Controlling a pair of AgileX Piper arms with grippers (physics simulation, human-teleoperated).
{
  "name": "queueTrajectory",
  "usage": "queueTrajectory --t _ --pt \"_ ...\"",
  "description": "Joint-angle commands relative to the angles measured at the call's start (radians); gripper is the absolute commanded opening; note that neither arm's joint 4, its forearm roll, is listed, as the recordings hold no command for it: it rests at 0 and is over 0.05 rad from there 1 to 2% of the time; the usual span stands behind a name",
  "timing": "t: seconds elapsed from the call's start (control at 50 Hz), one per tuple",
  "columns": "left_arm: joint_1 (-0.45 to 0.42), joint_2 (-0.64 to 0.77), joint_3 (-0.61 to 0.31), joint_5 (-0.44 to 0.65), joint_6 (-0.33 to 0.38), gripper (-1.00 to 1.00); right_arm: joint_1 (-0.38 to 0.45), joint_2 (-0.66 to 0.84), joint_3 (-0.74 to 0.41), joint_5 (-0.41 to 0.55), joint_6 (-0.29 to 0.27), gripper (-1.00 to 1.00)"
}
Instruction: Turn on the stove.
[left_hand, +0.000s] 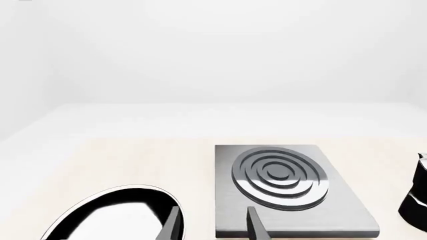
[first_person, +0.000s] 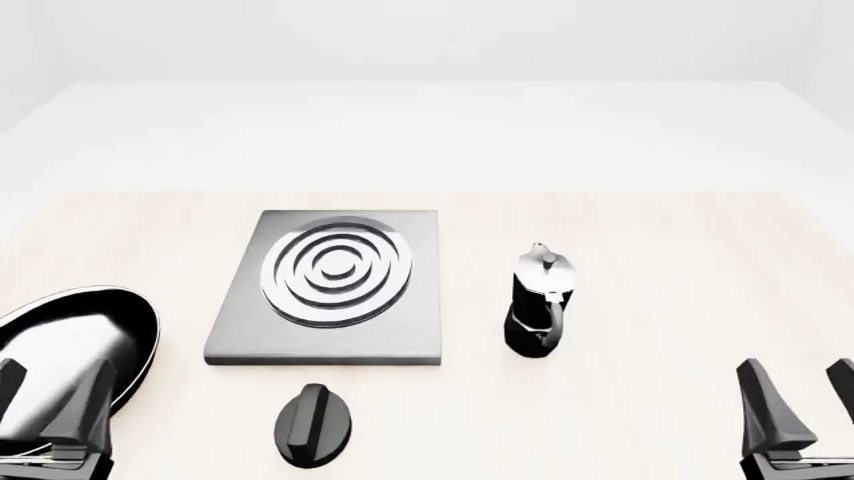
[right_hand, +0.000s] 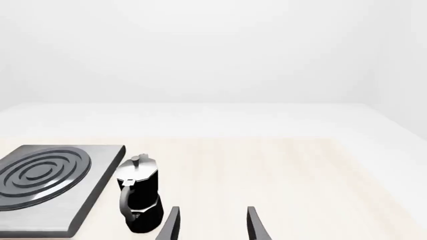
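The stove (first_person: 400, 330) is a flat dark-grey slab with silver burner rings (first_person: 336, 270), lying left of the table's middle. Its black oval knob (first_person: 315, 424) with a ridge sits on the table just in front of the slab. My left gripper (first_person: 51, 395) stands open at the near left, over the pan's near edge and well left of the knob. My right gripper (first_person: 805, 395) stands open at the near right, far from the stove. The left wrist view shows the stove (left_hand: 340, 210) beyond the open left gripper (left_hand: 213, 222). The knob is out of both wrist views.
A black frying pan (first_person: 67, 345) lies left of the stove, also seen as the pan (left_hand: 113, 215) in the left wrist view. A black-and-silver moka pot (first_person: 541, 300) stands right of the slab; the moka pot (right_hand: 139, 200) is well left of the right gripper (right_hand: 212, 224).
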Motion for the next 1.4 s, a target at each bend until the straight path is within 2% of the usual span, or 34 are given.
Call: queueTrajectory --t 0.02,0.08,0.1,0.14,0.18,0.26,0.28,0.3,0.34,0.36,0.6,0.72,0.74,0.92,1.04,1.06,1.08,1.14,1.22,1.28,1.3,1.4 --pt "0.008 0.030 -0.002 -0.013 0.034 1.00 0.008 0.023 -0.001 -0.014 -0.007 1.00" --pt "0.007 0.063 -0.003 -0.035 0.054 1.00 0.008 0.027 0.000 -0.015 -0.008 1.00" --pt "-0.012 0.126 -0.004 -0.073 0.098 1.00 0.009 0.028 0.000 -0.016 -0.005 1.00" --pt "-0.018 0.137 -0.008 -0.086 0.113 1.00 0.010 0.032 0.000 -0.018 -0.005 1.00" --pt "-0.042 0.180 -0.023 -0.107 0.085 1.00 0.012 0.038 0.000 -0.024 -0.005 1.00" --pt "-0.061 0.328 -0.052 -0.189 0.087 1.00 0.014 0.042 0.000 -0.028 -0.009 1.00" --pt "-0.078 0.381 -0.065 -0.204 0.061 1.00 0.013 0.042 0.000 -0.028 -0.013 1.00" --pt "-0.081 0.415 -0.068 -0.221 0.076 1.00 0.013 0.040 0.000 -0.027 -0.014 1.00" --pt "-0.101 0.452 -0.084 -0.227 0.049 1.00 0.013 0.045 0.000 -0.032 -0.018 1.00" --pt "-0.117 0.476 -0.093 -0.228 0.062 1.00 0.012 0.052 0.000 -0.038 -0.019 1.00" --pt "-0.217 0.629 -0.197 -0.197 -0.038 1.00 0.017 0.121 0.000 -0.086 -0.039 1.00" --pt "-0.281 0.759 -0.236 -0.216 -0.135 1.00 0.015 0.152 0.000 -0.113 -0.037 1.00" --pt "-0.283 0.763 -0.245 -0.214 -0.119 1.00 0.014 0.142 0.000 -0.105 -0.038 1.00" --pt "-0.344 0.798 -0.325 -0.135 -0.159 1.00 0.016 0.135 0.000 -0.099 -0.038 1.00" --pt "-0.382 0.822 -0.343 -0.107 -0.166 1.00 0.017 0.135 0.000 -0.099 -0.034 1.00" --pt "-0.397 0.838 -0.349 -0.100 -0.198 1.00 0.019 0.136 0.000 -0.099 -0.032 1.00" --pt "-0.395 0.835 -0.351 -0.096 -0.184 1.00 0.019 0.135 0.000 -0.099 -0.031 1.00" --pt "-0.410 0.844 -0.363 -0.073 -0.203 1.00 0.020 0.135 0.000 -0.098 -0.028 1.00" --pt "-0.441 0.864 -0.377 -0.040 -0.258 1.00 0.020 0.128 0.001 -0.095 -0.024 1.00" --pt "-0.451 0.865 -0.381 -0.028 -0.272 1.00 0.021 0.129 0.001 -0.096 -0.024 1.00" --pt "-0.479 0.879 -0.365 0.003 -0.286 1.00 0.021 0.130 0.000 -0.096 -0.017 1.00" --pt "-0.483 0.885 -0.365 0.009 -0.311 1.00 0.019 0.125 0.000 -0.095 -0.015 1.00"
